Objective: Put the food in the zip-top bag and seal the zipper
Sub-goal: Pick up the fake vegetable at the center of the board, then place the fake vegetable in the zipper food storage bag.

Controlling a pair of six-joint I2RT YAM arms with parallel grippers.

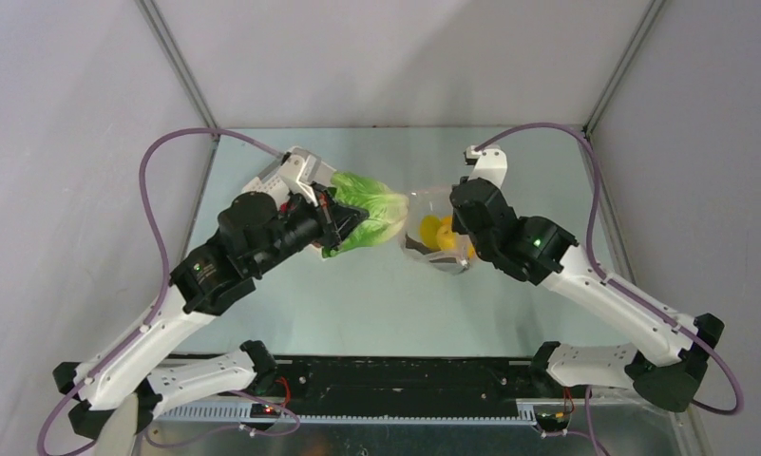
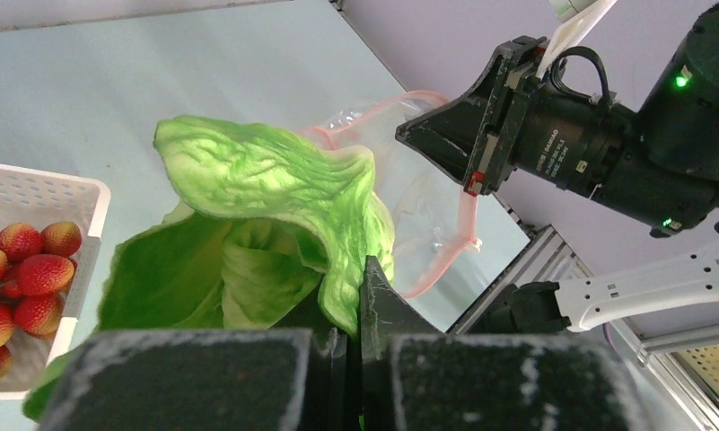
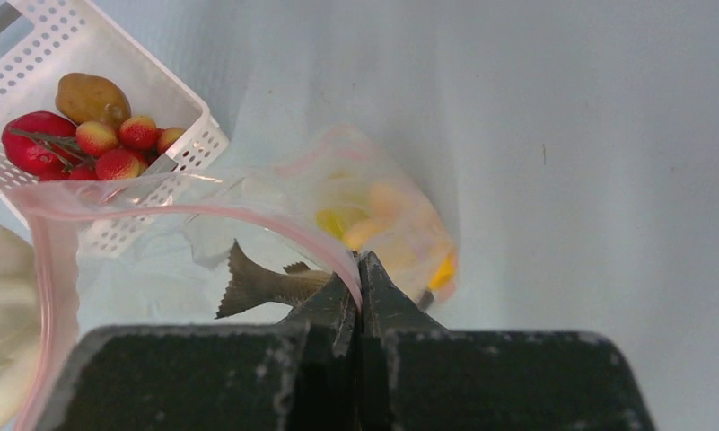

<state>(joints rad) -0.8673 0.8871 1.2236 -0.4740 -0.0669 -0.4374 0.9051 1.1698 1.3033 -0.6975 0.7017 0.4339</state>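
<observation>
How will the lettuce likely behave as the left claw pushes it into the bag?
Probably soft and floppy: the lettuce curls and folds where the left claw pinches it. Likely light, since a pinch on one leaf edge carries it. Its wide spread may snag the bag rim.

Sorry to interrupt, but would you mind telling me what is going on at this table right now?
The two arms are bagging toy food. The right end effector pinches the pink rim of the zip-top bag, holding its mouth open; yellow pieces and a toy fish are already inside. The left end effector holds a toy lettuce beside that mouth. The strawberries and a potato lie in the white basket; the bag is unsealed.
</observation>
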